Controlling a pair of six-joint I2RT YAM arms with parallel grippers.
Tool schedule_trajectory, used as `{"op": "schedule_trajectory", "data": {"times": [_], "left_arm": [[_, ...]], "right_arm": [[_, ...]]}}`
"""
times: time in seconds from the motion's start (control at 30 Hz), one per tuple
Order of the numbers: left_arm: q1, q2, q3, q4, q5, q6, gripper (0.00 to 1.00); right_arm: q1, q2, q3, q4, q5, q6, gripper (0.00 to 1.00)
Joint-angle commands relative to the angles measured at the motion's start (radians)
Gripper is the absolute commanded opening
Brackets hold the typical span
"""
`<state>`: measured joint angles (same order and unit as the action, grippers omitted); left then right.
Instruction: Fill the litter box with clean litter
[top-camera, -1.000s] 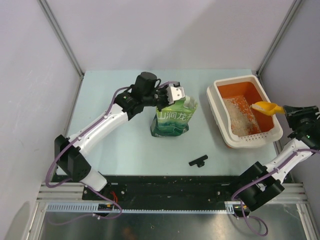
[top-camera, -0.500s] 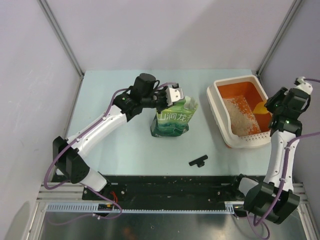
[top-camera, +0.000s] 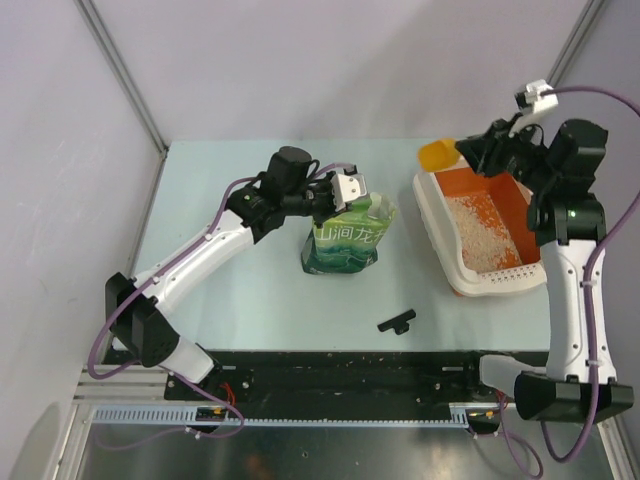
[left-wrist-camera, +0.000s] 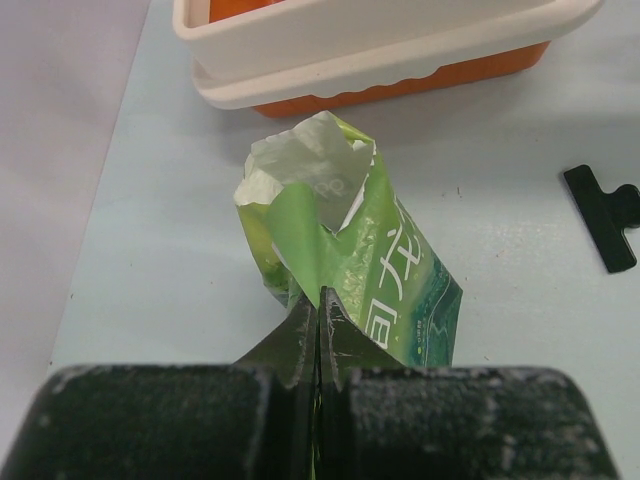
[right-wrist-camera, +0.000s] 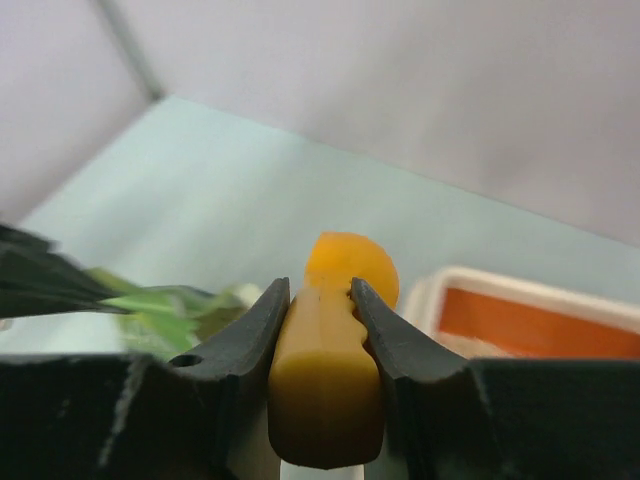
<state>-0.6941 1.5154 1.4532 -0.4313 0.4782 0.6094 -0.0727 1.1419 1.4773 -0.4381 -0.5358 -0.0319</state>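
- table: pale blue-green, matte. Plain grey walls on three sides, with metal posts in the back corners.
- litter box: on the right side of the table, set at an angle close to the right wall. White rim, orange inside.
- clean litter: pale beige granules spread over the box floor, mostly from the middle to the near end. Orange floor shows at the far end.
- right claw: clenched on the handle of an orange scoop, raised off the table. In the top view it sits at the box's far-left corner, bowl pointing left. Can't tell what's in the bowl.
- left claw: pinched tight on the top edge of the green bag.
- Bag stands upright mid-table with its mouth open, well left of the box.
- black clip: flat on the table toward the near edge, touching neither bag nor box.
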Motion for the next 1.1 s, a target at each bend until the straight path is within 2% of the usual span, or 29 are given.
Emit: {"op": "schedule_trajectory", "data": {"times": [0.0, 0.13, 0.37, 0.5, 0.57, 0.67, 0.73, 0.77, 0.87, 0.97, 1.07], "left_arm": [[-0.007, -0.047, 0.027, 0.051, 0.054, -0.016, 0.00], [-0.007, -0.052, 0.027, 0.052, 0.037, -0.019, 0.00], [-0.008, -0.060, 0.019, 0.051, 0.011, -0.019, 0.00], [-0.007, -0.060, 0.029, 0.052, 0.011, -0.019, 0.00], [-0.007, -0.061, 0.036, 0.051, 0.008, -0.025, 0.00], [-0.008, -0.067, 0.035, 0.052, 0.019, -0.043, 0.00], [-0.008, -0.070, 0.032, 0.051, 0.025, -0.054, 0.00], [-0.008, -0.072, 0.030, 0.051, 0.028, -0.059, 0.00], [-0.008, -0.070, 0.033, 0.051, 0.033, -0.072, 0.00], [-0.008, -0.061, 0.044, 0.052, 0.043, -0.092, 0.00], [-0.007, -0.054, 0.052, 0.058, 0.051, -0.106, 0.00]], "right_arm": [[0.069, 0.097, 0.098, -0.042, -0.301, 0.104, 0.00], [0.140, 0.192, 0.165, -0.149, -0.334, 0.044, 0.00], [0.178, 0.245, 0.199, -0.281, -0.366, -0.077, 0.00], [0.234, 0.288, 0.235, -0.385, -0.313, -0.224, 0.00], [0.261, 0.303, 0.213, -0.383, -0.274, -0.247, 0.00], [0.338, 0.328, 0.167, -0.282, -0.132, -0.198, 0.00], [0.416, 0.373, 0.173, -0.245, 0.037, -0.139, 0.00], [0.441, 0.386, 0.181, -0.229, 0.204, -0.108, 0.00], [0.493, 0.397, 0.169, -0.173, 0.388, -0.001, 0.00], [0.521, 0.363, 0.121, -0.088, 0.494, 0.053, 0.00], [0.553, 0.328, 0.029, 0.013, 0.534, 0.038, 0.00]]}}
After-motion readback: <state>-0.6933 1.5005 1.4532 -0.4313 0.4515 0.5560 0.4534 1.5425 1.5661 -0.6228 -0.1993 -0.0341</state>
